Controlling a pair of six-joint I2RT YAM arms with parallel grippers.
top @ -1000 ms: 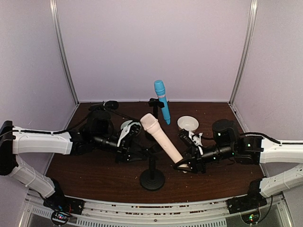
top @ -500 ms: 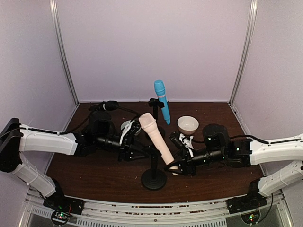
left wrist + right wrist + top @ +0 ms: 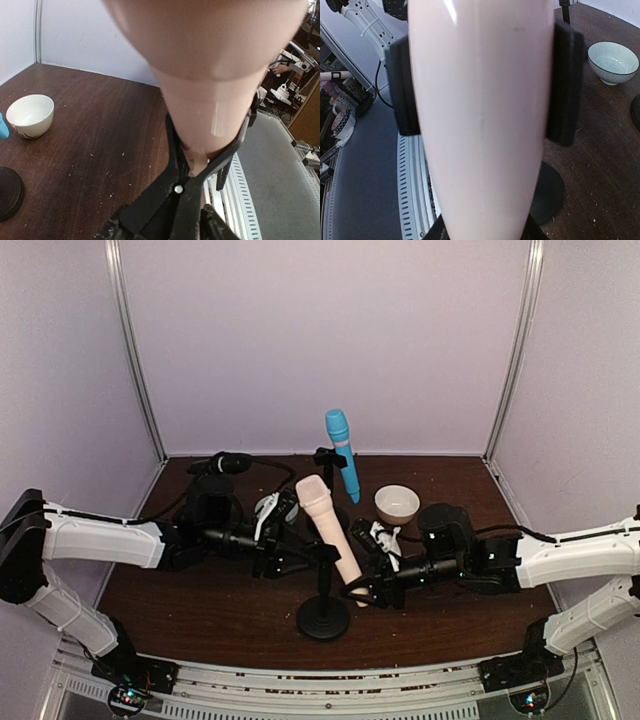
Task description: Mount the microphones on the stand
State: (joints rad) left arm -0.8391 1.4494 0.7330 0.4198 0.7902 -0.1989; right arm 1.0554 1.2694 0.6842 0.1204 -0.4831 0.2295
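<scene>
Not done yet. Can see the blue mic [image 3: 342,453] up on the back stand [image 3: 324,456], so one looks finished. Gripping the cream mic [image 3: 328,530] low down with the right tool [image 3: 365,587], pads tight on both sides. Holding it tilted over the front stand [image 3: 323,618], thin end between the arms of the clip [image 3: 175,189]. Seems to pinch that clip with the left tool [image 3: 303,552]. Can spot the black mic [image 3: 222,463] back left above the surface [image 3: 200,610]; cannot tell if fixed. Left to do: seat cream, let go, check black.
</scene>
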